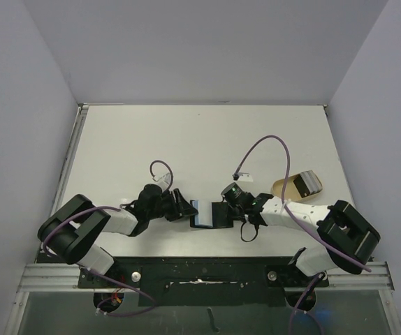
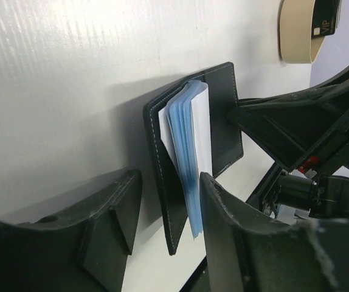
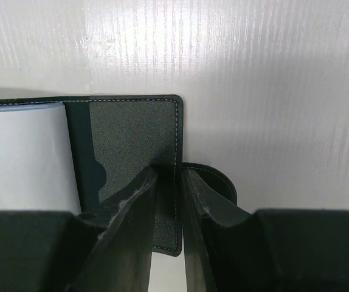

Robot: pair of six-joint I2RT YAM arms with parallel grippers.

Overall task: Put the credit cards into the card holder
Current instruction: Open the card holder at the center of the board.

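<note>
Card holder [image 1: 219, 215] lies open on the table [image 1: 186, 139], dead centre between my two arms, close to the near edge. Black covers, with a fan of pale blue leaves [image 2: 190, 152] standing up out of the fold. Can't tell if those are cards or sleeves.

Right gripper [image 3: 178, 176] is clamped on the edge of the cover at the holder's 3 o'clock side. Both fingers pinch the stitched rim, and the snap tab [image 3: 218, 182] sticks out just beside the outer finger.

Left gripper [image 2: 169, 179] comes in from the holder's 9 o'clock, jaws apart and gripping nothing. The other cover's edge sits in the gap. One finger [image 2: 223, 225] touches the blue fan, the other [image 2: 110, 219] stands clear on the bare table.

Credit cards [image 1: 305, 183] sit in a tan tray [image 1: 281, 186] at roughly 2 to 3 o'clock from the holder, well apart from it, beyond my right wrist. In the left wrist view the top one is dark with "VIP" print.
</note>
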